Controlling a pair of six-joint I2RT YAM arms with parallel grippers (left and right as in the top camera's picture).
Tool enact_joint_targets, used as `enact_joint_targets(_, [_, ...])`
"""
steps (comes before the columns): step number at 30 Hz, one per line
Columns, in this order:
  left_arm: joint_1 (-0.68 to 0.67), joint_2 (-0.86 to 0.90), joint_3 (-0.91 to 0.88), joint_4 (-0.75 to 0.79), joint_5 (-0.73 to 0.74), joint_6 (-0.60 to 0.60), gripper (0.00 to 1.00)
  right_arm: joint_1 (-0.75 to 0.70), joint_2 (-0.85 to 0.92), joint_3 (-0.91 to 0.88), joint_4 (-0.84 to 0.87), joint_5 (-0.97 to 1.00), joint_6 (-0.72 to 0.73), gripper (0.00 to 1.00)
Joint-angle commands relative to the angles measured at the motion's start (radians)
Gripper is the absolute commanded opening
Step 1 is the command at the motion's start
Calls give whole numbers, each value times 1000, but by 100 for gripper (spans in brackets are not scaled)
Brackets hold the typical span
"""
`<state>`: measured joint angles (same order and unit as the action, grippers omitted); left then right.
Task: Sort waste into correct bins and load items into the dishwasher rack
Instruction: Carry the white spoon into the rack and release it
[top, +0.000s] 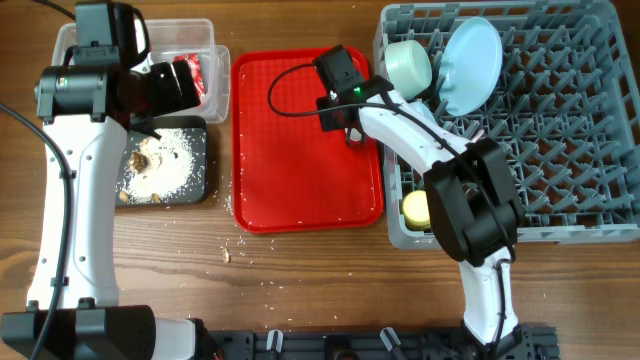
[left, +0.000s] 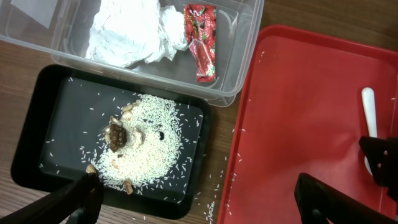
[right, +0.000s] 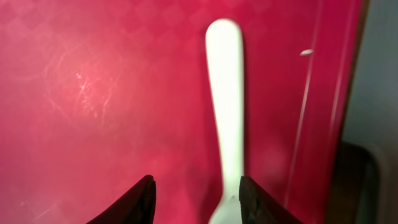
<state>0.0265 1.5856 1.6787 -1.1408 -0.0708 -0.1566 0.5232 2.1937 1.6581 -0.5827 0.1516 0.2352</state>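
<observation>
1. Here, the white plastic utensil shows only a smooth, rounded handle, somewhat blurred. Its working end is cut off at the frame's bottom, so we cannot tell fork from spoon.
2. It lies flat on the red serving tray, running alongside the tray's raised right rim and near it. The grey dishwasher rack stands just beyond that rim.
3. Left of the handle we note broad bare tray with a few scattered grains. To its right there is only a narrow strip before the rim.
4. The right gripper is spread, one finger on each side of the handle, which sits nearer the right finger. We cannot make out contact.
5. The left gripper is spread wide and empty, over the black tray of pale grains and brown scraps. The clear tub beside it holds a crumpled white napkin and a red wrapper.
</observation>
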Motion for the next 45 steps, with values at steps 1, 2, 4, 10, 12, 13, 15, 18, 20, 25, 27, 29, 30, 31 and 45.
enact_joint_targets(1, [4,0,10,3,-10,-13,100,-21,11,17,14,62,-26,41])
enact_joint_targets(2, [4,0,10,3,-9,-13,100,-32,27,17,22,61,-26,40])
enact_joint_targets(4, [4,0,10,3,-9,-13,100,-47,50,17,27,48,-25,39])
enact_joint_targets(10, [4,0,10,3,-9,-13,100,-55,92,17,32,-90,-25,31])
enact_joint_targets(12, [4,0,10,3,-9,-13,100,-55,107,17,18,-164,-24,27])
enact_joint_targets(13, [4,0,10,3,-10,-13,100,-55,110,17,8,-185,-22,25])
enact_joint_targets(15, [4,0,10,3,-10,-13,100,-54,111,16,0,-205,-19,18])
enact_joint_targets(18, [4,0,10,3,-10,-13,100,-48,111,16,-14,-213,5,5])
enact_joint_targets(20, [4,0,10,3,-9,-13,100,-48,108,17,-21,-251,6,4])
enact_joint_targets(25, [4,0,10,3,-9,-13,100,-48,-34,18,-73,-327,37,4])
enact_joint_targets(27, [4,0,10,3,-9,-13,100,-49,-154,18,-113,-333,37,4])
enact_joint_targets(29, [4,0,10,3,-10,-13,100,-53,-303,18,-180,-320,37,4])
enact_joint_targets(30, [4,0,10,3,-9,-13,100,-62,-394,18,-230,-281,47,4])
enact_joint_targets(31, [4,0,10,3,-10,-13,100,-72,-459,18,-276,-238,72,4])
enact_joint_targets(45, [4,0,10,3,-9,-13,100,-376,-707,-256,-668,107,710,4])
